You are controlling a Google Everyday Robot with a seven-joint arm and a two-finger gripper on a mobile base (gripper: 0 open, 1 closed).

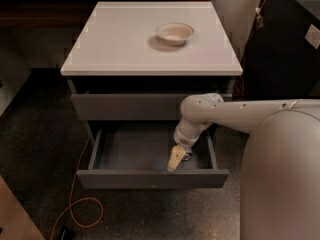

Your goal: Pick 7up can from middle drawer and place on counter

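Currently one end effector (176, 159) inside one middle drawer (150, 178), grip unclear, one bowl (174, 33) on counter (110, 44).

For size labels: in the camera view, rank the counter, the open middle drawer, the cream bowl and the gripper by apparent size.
1. counter
2. middle drawer
3 and 4. cream bowl and gripper, which is down in the drawer's right front: they look about alike, so unranked.
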